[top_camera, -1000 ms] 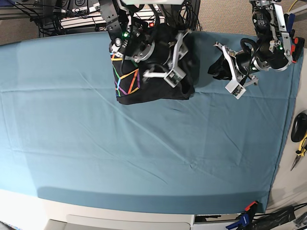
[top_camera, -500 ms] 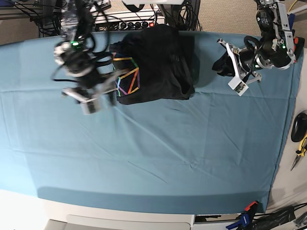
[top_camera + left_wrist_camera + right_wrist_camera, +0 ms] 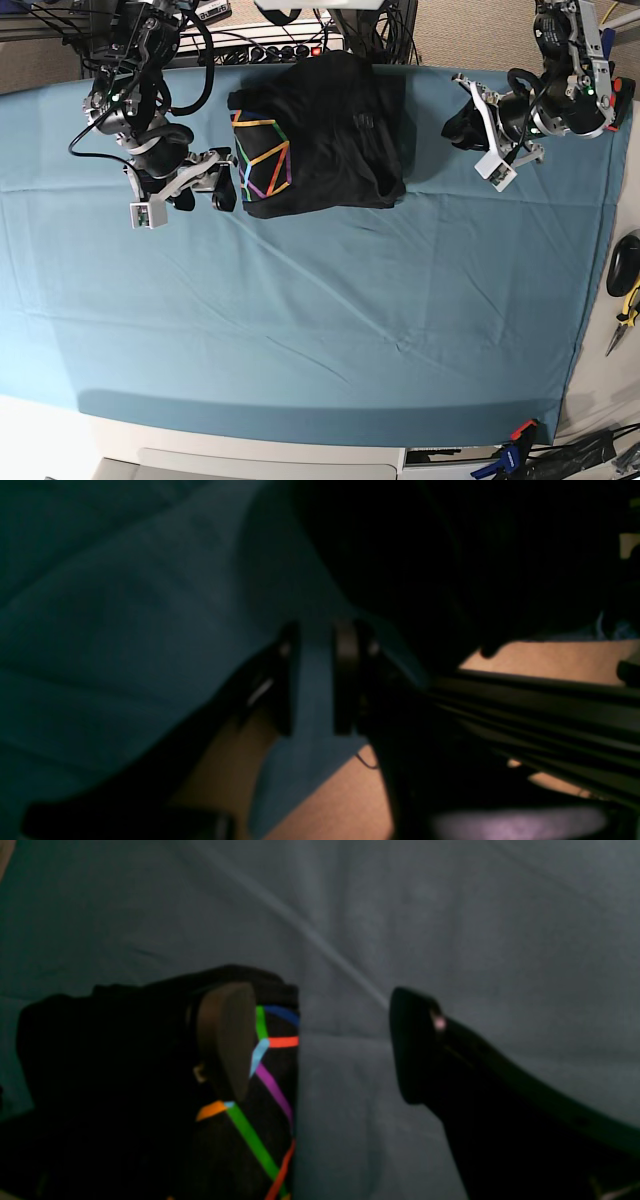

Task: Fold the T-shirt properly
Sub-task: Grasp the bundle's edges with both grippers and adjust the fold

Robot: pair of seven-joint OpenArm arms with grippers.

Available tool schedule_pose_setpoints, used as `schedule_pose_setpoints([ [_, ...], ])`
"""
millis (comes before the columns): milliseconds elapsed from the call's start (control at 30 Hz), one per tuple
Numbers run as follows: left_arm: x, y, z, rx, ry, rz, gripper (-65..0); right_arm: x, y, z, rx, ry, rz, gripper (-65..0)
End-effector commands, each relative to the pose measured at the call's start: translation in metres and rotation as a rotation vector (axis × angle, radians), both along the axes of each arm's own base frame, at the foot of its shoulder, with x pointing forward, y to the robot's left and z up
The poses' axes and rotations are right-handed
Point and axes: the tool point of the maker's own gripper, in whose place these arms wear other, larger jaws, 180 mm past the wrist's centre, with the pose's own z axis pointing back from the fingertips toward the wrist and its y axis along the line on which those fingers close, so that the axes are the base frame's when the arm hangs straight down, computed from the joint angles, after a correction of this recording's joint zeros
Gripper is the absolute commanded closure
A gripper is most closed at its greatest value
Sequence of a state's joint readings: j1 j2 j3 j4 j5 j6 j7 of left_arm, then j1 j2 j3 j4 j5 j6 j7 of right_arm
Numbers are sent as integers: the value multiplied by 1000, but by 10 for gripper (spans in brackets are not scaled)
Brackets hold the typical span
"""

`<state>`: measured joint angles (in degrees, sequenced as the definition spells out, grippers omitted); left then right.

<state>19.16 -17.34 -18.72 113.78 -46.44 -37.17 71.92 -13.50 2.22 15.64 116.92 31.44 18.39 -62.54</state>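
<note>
Upper centre of the base view, the T-shirt [image 3: 320,135] lies folded on the counter [image 3: 330,320]. Right fingers [image 3: 180,200] wide, empty; left fingers [image 3: 487,125] narrow, apparently empty. Next: inspect, maybe tidy edges.

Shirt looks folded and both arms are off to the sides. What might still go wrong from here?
1. The right gripper is open right beside the T-shirt's printed edge; swinging back could snag and unfold it.
2. The fold's lower right corner bulges, so it may slump open.
3. The left gripper is raised over the teal cloth near the table's far edge; lowering and dragging it could wrinkle the cloth.
</note>
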Motion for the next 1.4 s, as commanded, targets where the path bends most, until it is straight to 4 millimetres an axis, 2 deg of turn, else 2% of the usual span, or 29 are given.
schedule_pose_setpoints([
  [0,4,-1,8,-16,-34,-6,-126,7,0,12,3,-53,0,-414],
  [200,4,-1,9,-19,-36,-4,-126,13,-5,-4,25,-15,-27,-414],
  [367,4,-1,8,-19,-35,-4,-126,27,-3,-10,75,-1,-27,-414],
  [500,4,-1,9,-20,-36,-4,-126,39,1,-26,142,56,-23,-414],
  [633,4,-1,9,-20,-37,-4,-126,39,14,-43,235,140,11,-414],
  [900,4,-2,9,-21,-37,-4,-126,33,50,-37,344,137,105,-414],
  [1133,4,-2,9,-21,-37,-4,-126,28,85,-41,313,166,213,-414],
  [1267,4,-2,9,-21,-37,-3,-126,26,95,-42,299,171,245,-410],
  [1300,4,-2,9,-21,-37,-3,-126,26,96,-42,298,168,250,-402],
  [1367,4,-2,9,-21,-37,-3,-126,26,96,-41,294,161,262,-331],
])
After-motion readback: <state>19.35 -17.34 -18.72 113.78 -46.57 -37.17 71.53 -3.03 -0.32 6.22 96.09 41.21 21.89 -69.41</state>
